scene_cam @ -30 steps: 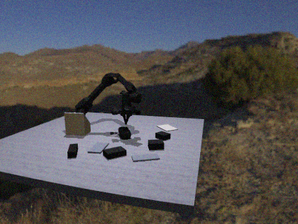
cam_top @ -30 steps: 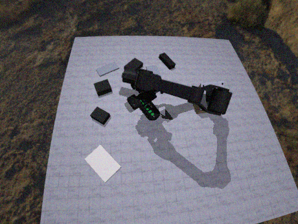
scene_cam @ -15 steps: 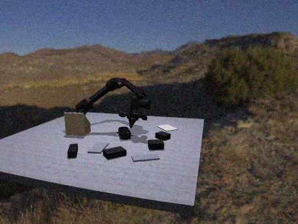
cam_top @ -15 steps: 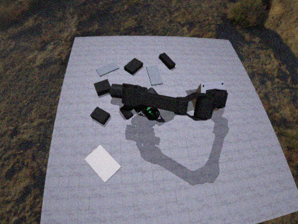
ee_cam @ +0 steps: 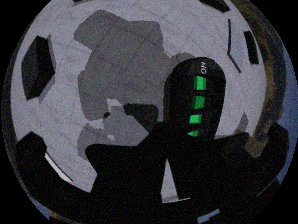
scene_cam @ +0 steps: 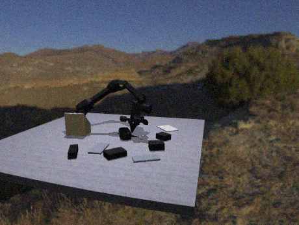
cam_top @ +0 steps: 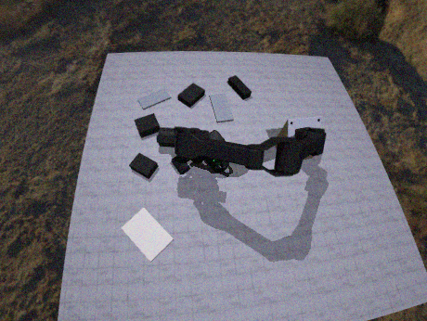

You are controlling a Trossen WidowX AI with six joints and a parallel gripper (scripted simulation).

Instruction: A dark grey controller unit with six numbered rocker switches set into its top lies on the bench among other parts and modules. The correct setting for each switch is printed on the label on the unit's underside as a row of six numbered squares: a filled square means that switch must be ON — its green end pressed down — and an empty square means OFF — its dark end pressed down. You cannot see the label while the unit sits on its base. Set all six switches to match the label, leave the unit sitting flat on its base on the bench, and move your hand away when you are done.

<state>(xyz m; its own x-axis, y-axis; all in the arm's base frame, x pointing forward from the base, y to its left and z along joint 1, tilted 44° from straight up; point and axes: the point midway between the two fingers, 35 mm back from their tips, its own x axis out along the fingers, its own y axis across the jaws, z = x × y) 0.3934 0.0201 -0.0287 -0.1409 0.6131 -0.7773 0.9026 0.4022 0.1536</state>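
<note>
Fingers (scene_cam: pixel 132 129) shut, empty; one controller (cam_top: pixel 216 166) (scene_cam: pixel 125 133) (ee_cam: pixel 215 92), four dark blocks (cam_top: pixel 191 95) (scene_cam: pixel 115 153) (ee_cam: pixel 38 70), two grey plates (cam_top: pixel 222 108) (scene_cam: pixel 146 158) (ee_cam: pixel 236 47), one white card (cam_top: pixel 147 234) (scene_cam: pixel 168 127) (ee_cam: pixel 57 168).

Bench top (cam_top: pixel 260 223) (scene_cam: pixel 175 182) (ee_cam: pixel 60 115) looks matt w/ faint grain; tan block (scene_cam: pixel 75 125) matt, wood-like; white sheet (cam_top: pixel 147 234) (scene_cam: pixel 168 127) papery.

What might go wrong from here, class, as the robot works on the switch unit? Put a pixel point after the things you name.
The closed fingers (scene_cam: pixel 132 131) sit right beside the controller unit (scene_cam: pixel 125 133) (ee_cam: pixel 195 95), so a sideways move could nudge or turn it. The arm (cam_top: pixel 223 148) covers most of the unit from above, and the wrist view cuts off the lower switches, so a wrong switch might be pressed unnoticed. The label is in sight but small with the switches facing up, so a setting could be misread.
</note>
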